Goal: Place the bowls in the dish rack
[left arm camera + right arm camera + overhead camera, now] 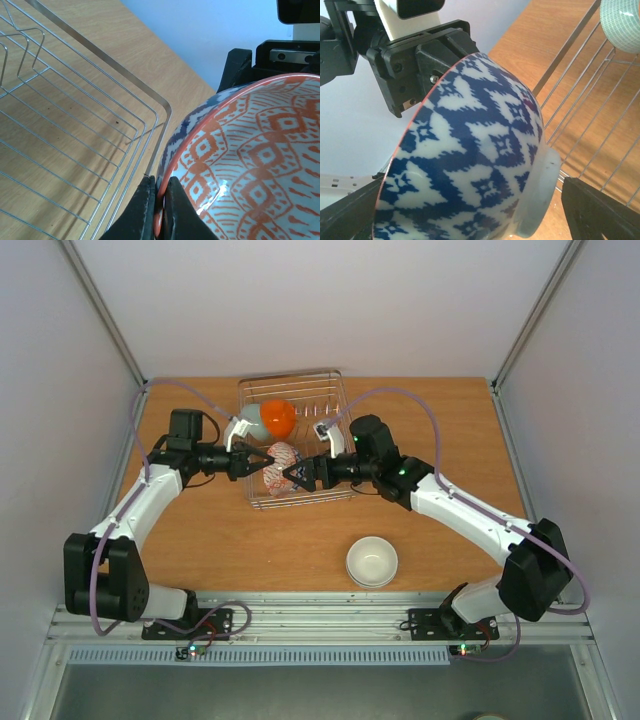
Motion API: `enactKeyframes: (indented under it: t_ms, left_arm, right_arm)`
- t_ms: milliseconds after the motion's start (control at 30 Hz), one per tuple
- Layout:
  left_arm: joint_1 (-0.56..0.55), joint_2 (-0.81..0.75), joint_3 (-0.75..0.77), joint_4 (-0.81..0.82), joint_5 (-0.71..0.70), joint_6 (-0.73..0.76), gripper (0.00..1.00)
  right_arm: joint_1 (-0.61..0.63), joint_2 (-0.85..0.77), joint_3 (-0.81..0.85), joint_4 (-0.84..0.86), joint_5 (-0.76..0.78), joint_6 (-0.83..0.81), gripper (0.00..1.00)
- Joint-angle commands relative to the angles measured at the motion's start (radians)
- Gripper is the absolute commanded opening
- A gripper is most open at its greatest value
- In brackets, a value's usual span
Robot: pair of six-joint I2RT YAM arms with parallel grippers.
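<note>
The blue-and-white patterned bowl [282, 470], orange-patterned inside [260, 165], is held on edge over the front part of the wire dish rack [320, 400]. My left gripper [258, 459] is shut on its orange rim [161, 182]. My right gripper [297, 477] is open, and its fingers straddle the bowl's outside [470, 200], with a gap showing at the bowl's foot. An orange bowl [278, 417] and a pale blue-green bowl [248, 425] stand in the rack's back left. A white bowl [372, 560] sits on the table near the front.
The rack's front wire rim [125, 75] runs just beside the held bowl. The pale blue-green bowl [622, 25] is close behind it in the right wrist view. Grey walls enclose the wooden table [200, 530] on three sides.
</note>
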Motion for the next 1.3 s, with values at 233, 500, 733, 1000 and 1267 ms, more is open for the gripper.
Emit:
enactKeyframes:
  t_ms: [233, 500, 733, 1000, 1267]
  left_arm:
    - [0.004, -0.032, -0.001, 0.051, 0.037, 0.003, 0.01]
    - [0.004, -0.032, -0.001, 0.054, 0.019, 0.0, 0.0]
    - [0.004, -0.036, 0.002, 0.049, -0.009, -0.006, 0.05]
    - [0.004, -0.048, 0.014, 0.033, -0.167, -0.007, 0.62]
    - [0.004, -0.053, 0.019, 0.033, -0.382, -0.021, 0.74]
  right_arm:
    - [-0.006, 0.039, 0.005, 0.081, -0.098, 0.069, 0.73]
    - [-0.006, 0.039, 0.011, 0.085, -0.117, 0.069, 0.14]
    - [-0.006, 0.041, 0.061, -0.015, -0.03, -0.009, 0.01]
    - [-0.006, 0.101, 0.23, -0.271, 0.276, -0.153, 0.01]
    - [-0.006, 0.268, 0.465, -0.431, 0.553, -0.288, 0.01]
